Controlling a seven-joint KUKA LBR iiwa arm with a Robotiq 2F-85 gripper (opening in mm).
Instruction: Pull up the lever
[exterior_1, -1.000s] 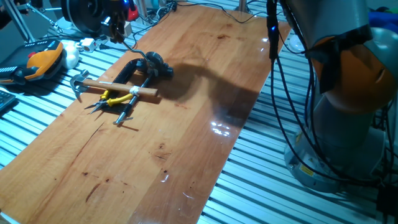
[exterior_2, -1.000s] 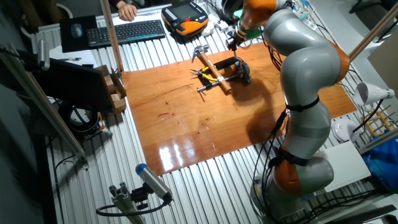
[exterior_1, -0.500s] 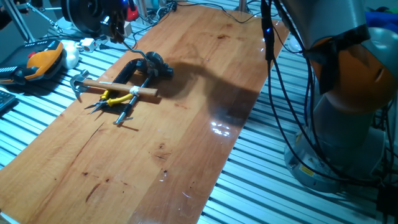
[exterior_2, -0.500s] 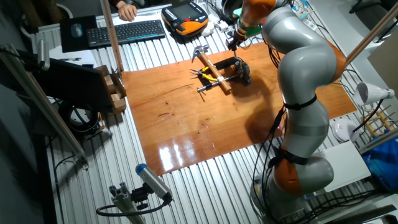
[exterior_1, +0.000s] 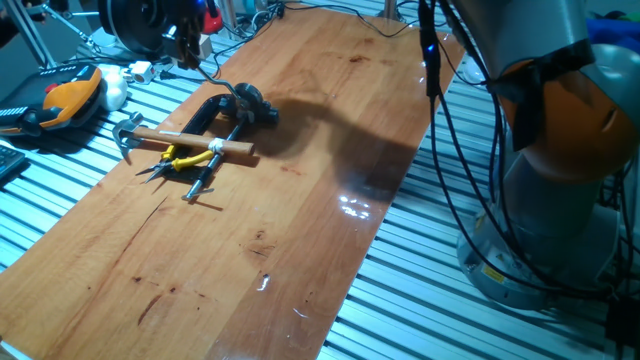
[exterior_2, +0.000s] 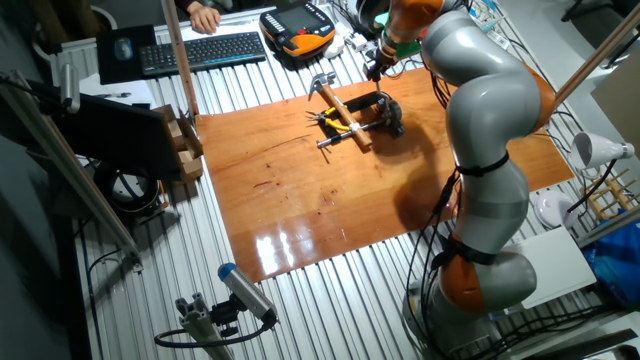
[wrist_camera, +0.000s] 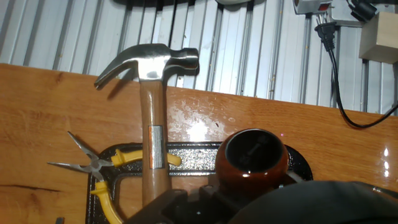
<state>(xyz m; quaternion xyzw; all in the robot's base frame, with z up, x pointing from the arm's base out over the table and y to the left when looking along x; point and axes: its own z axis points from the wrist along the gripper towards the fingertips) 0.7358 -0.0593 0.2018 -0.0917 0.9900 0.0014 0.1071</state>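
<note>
Gripper (exterior_2: 374, 66) at lever (wrist_camera: 250, 155), jaws closed on knob; next: pull up.

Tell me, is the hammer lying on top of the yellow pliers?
Yes: in the hand view the hammer's wooden shaft crosses over the yellow pliers' handles.

hammer (wrist_camera: 152, 134) across pliers (wrist_camera: 102, 171) — lever (wrist_camera: 250, 155) just right, on board (wrist_camera: 37, 118)
</note>
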